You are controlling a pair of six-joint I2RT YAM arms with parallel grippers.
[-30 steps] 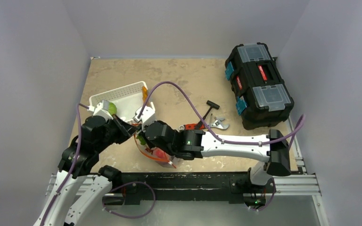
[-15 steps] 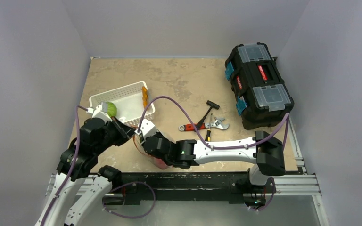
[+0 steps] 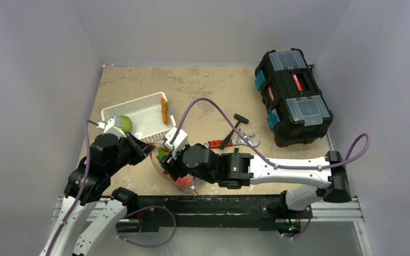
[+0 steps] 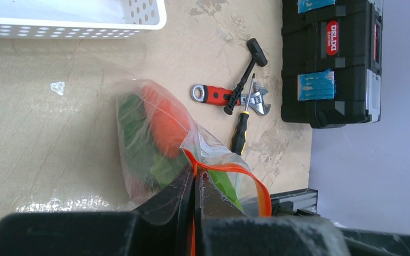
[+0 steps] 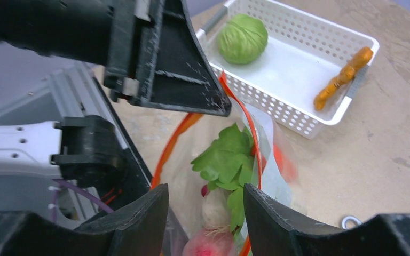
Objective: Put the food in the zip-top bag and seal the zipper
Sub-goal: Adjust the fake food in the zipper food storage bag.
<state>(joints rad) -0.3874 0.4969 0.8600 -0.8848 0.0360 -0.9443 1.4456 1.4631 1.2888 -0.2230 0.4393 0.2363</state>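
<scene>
Your left gripper (image 4: 195, 176) has its jaws pressed flat together on the zipper (image 4: 234, 169), pinching the red-orange strip at one end of the mouth, so the zip-top bag (image 4: 129, 114) hangs from that grip with its body resting on the table (image 3: 203, 90). The mouth stands open in a loop beside the closed fingers. Your right gripper (image 5: 203, 192) has its jaws spread wide with nothing in them. It is poised just above the open mouth, so from the right wrist the leafy greens (image 5: 225, 159) and the strip sit framed between the two fingers. How far the fingertips reach into the bag, you cannot tell. Inside the bag you can see the greens, an orange carrot (image 4: 166, 125) and a pinkish-red piece (image 5: 209, 244) low down. The green cabbage (image 5: 243, 38) and a long orange piece (image 5: 344, 77) lie in the white basket (image 5: 283, 109), just beyond the bag. The wrench (image 4: 213, 95), hammer (image 4: 243, 77) and screwdriver (image 4: 240, 133) lie together between the bag and the black toolbox (image 4: 331, 58).
</scene>
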